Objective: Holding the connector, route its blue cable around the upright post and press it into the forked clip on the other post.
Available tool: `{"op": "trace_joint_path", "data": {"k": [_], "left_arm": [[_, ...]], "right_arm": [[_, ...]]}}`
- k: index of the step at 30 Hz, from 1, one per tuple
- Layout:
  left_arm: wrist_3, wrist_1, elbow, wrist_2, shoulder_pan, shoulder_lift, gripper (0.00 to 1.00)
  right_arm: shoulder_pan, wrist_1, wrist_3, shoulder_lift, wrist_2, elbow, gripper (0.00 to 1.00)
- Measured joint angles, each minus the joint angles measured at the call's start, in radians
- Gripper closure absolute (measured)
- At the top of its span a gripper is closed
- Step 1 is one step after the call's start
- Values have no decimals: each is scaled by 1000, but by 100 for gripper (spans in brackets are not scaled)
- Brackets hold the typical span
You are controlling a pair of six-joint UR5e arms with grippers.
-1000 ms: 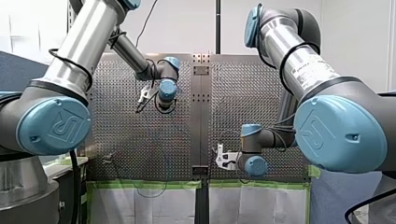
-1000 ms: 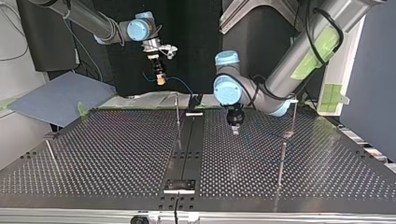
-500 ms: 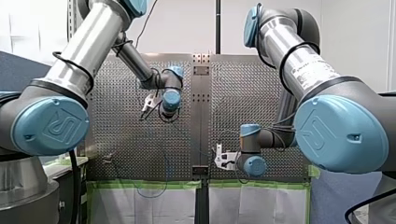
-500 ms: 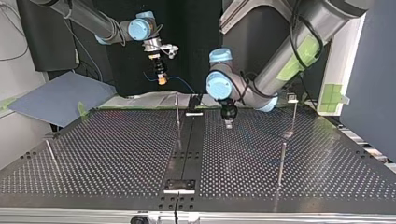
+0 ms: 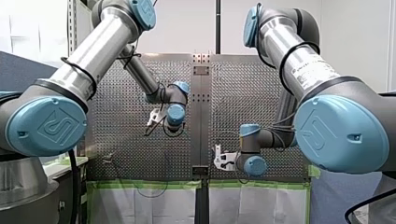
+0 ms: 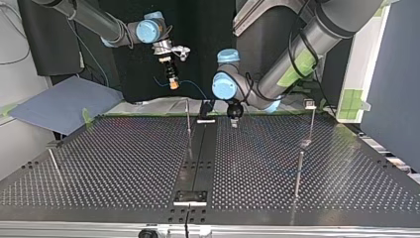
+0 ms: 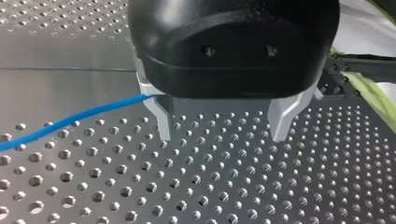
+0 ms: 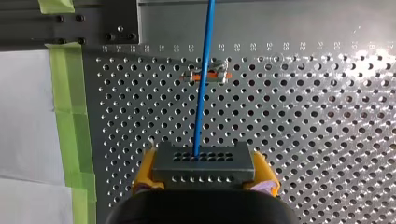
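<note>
upright perforated board in front of both arms. held connector [image 8: 204,162] pinched by right gripper [image 6: 173,85], yellow pads, over top view's far board edge, blue cable [image 8: 203,84] trailing ahead. left gripper [image 7: 222,136] spread, empty, beside cable. probably needed steady tension, wide sweep round upright post [image 6: 188,119].

Front view looks from behind the arms [image 5: 93,60] at the upright board. Top view faces them from across it, high up. Both wrist views sit close in front of that board.
</note>
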Motion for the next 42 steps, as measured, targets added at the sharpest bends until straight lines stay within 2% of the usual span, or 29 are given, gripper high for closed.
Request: {"op": "trace_joint_path", "data": {"k": [8, 16, 23, 29, 37, 42], "left_arm": [[-23, 40, -24, 23, -2, -10, 0], [-48, 72, -33, 38, -13, -72, 0], [-85, 92, -35, 46, -17, -92, 0], [-106, 94, -37, 39, -15, -95, 0], [-148, 113, -39, 27, -25, -131, 0], [-186, 151, -39, 27, -32, -168, 0]], "right_arm": [[0, 4, -11, 0, -45, 0, 100], [0, 16, -28, 0, -93, 0, 100], [-6, 26, -44, 0, -114, 0, 100], [-15, 50, -61, 0, -107, 0, 100], [-30, 70, -80, 0, -50, 0, 100], [-36, 73, -84, 0, -36, 0, 100]]}}
